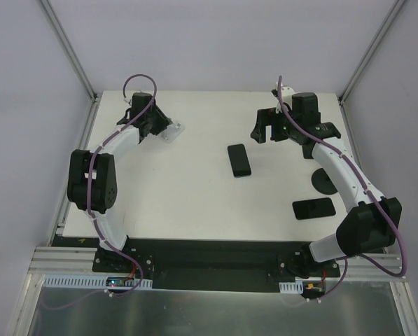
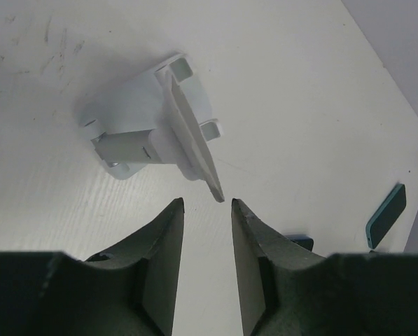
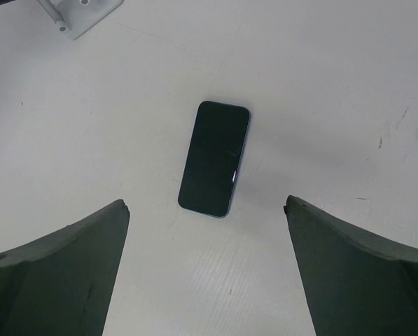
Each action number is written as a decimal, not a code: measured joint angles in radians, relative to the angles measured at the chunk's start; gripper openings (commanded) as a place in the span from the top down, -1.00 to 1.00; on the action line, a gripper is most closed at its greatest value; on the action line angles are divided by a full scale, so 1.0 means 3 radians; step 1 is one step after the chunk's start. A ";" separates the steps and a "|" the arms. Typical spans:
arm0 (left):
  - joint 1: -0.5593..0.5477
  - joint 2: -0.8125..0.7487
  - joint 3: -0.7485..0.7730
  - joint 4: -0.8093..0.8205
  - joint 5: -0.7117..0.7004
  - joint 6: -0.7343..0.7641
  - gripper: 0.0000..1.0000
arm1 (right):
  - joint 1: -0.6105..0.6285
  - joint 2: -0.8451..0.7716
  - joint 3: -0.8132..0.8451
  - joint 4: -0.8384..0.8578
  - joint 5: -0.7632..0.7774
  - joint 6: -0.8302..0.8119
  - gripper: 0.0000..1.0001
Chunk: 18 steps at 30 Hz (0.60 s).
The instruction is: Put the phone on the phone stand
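A black phone (image 1: 239, 160) lies flat on the white table, screen up, and shows in the right wrist view (image 3: 214, 157). The white phone stand (image 1: 171, 131) lies at the back left; in the left wrist view (image 2: 152, 129) it stands upright on its base. My left gripper (image 1: 156, 126) (image 2: 207, 203) is slightly open and empty, its fingertips just short of the stand's plate edge. My right gripper (image 1: 267, 134) (image 3: 206, 203) is wide open and empty, hovering above the table over the phone's near end.
A second dark phone (image 1: 314, 208) lies at the right front, with a black round disc (image 1: 325, 180) behind it, partly hidden by the right arm. Side walls enclose the table (image 1: 194, 203). The stand's corner (image 3: 79, 14) shows in the right wrist view.
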State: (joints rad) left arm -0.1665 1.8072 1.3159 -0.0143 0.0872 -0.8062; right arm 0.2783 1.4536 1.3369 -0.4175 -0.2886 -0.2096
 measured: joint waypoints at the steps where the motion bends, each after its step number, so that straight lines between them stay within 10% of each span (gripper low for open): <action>1: -0.0004 0.0010 0.0001 -0.0023 -0.0032 -0.0022 0.37 | 0.0000 0.0003 0.0000 -0.0003 0.0006 0.0000 -0.92; 18: -0.0042 0.0226 0.0407 -0.0374 -0.0397 -0.0156 0.46 | 0.0000 0.0033 0.0005 -0.0022 0.0080 -0.0001 -0.92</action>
State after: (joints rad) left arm -0.1791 1.8751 1.4380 -0.1265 -0.0319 -0.8532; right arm 0.2783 1.4635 1.3384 -0.4240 -0.2646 -0.2100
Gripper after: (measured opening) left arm 0.305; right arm 0.961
